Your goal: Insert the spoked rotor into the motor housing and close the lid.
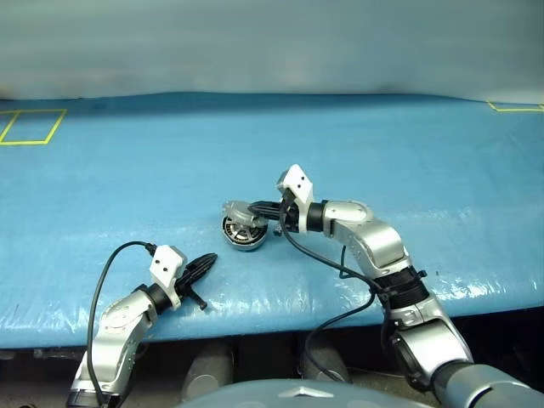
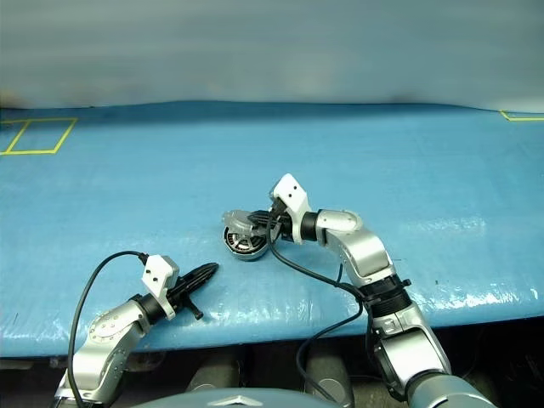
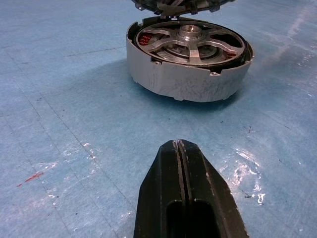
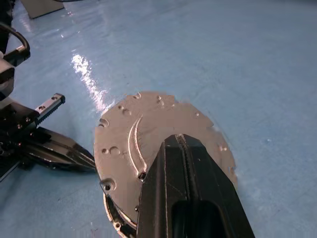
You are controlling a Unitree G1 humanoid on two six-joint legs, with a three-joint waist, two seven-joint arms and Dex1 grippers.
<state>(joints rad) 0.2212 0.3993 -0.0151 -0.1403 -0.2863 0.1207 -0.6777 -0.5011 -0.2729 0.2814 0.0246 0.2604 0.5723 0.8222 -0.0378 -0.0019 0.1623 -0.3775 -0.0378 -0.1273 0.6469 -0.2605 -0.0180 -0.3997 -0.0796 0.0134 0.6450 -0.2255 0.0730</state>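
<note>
The motor housing (image 3: 188, 69) is sitting on the blue table (image 1: 425, 170), serving as the fixed base. The spoked rotor (image 3: 190, 42) is already lying seated inside it, so only closing remains. The lid (image 4: 158, 144) is hanging partly lowered over the housing (plain outer face up). The right gripper (image 4: 181, 141), fingers pressed together, is resting on that face, apparently pushing it down. The left gripper (image 3: 179, 148), likewise pinched shut and empty, is waiting near the housing, apart from it.

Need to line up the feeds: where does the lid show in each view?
Left eye: lid, just left of centre, tilted over the motor housing.
Right eye: lid, same spot.
Left wrist: lid's edge.
Right wrist: lid's grey face.
Shared landmark: blue table cover.
</note>
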